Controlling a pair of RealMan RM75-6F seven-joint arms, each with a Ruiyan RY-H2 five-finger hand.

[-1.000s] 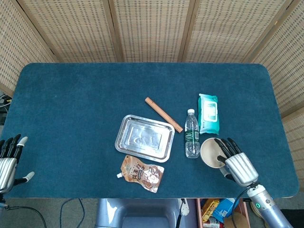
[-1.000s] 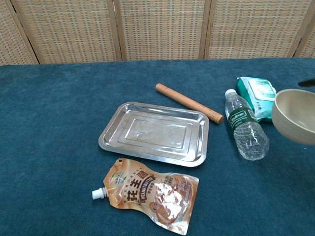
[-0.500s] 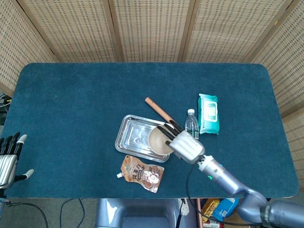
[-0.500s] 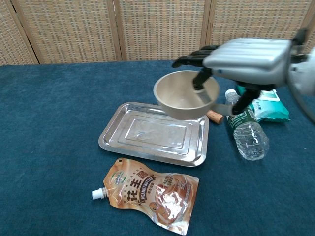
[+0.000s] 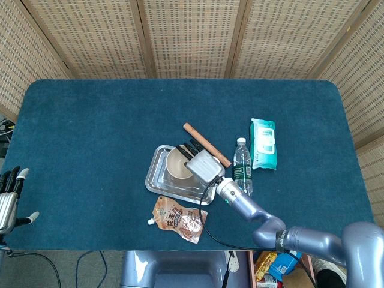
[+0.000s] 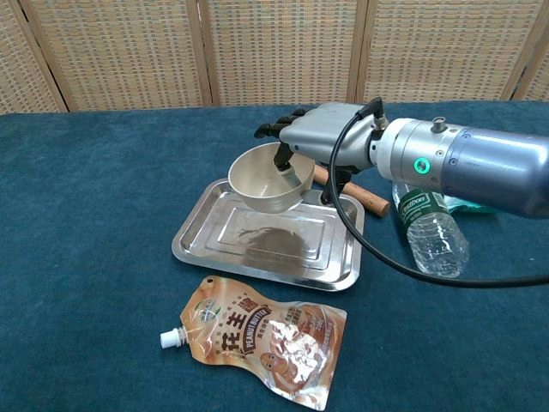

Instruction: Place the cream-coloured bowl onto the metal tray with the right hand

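While the right arm reaches in low across the table, this is how things stand from left to right:

Left hand (image 5: 7,201): parked at the table's 8 o'clock edge, fingers straight and apart, holding nothing; only the head view shows it.

Table (image 5: 90,138): dark teal cloth, with woven cane screens behind it at 12 o'clock.

Peanut butter pouch (image 6: 262,341): lying flat at 6 o'clock of the tray, just beside its near rim, white spout pointing to 9 o'clock.

Metal tray (image 6: 206,245): flat on the cloth near the table's middle; a dark shadow falls on its floor under the bowl.

Cream-coloured bowl (image 6: 264,178): held above the tray's far half, mouth up and tipped a little, its base clear of the tray floor in the chest view.

Right hand (image 6: 319,139): pinches the bowl's right-hand rim, dark fingers (image 6: 276,127) reaching over the rim and one tucked inside the bowl; the silver back of the hand faces up.

Wooden stick (image 5: 198,135): lying slantwise at 1 o'clock of the tray, its far end hidden behind the hand in the chest view.

Water bottle (image 6: 431,230): on its side at 3 o'clock of the tray, cap pointing to 12 o'clock, partly behind the forearm.

Wet wipes pack (image 5: 263,143): green and white, just beside the bottle at its 2 o'clock.
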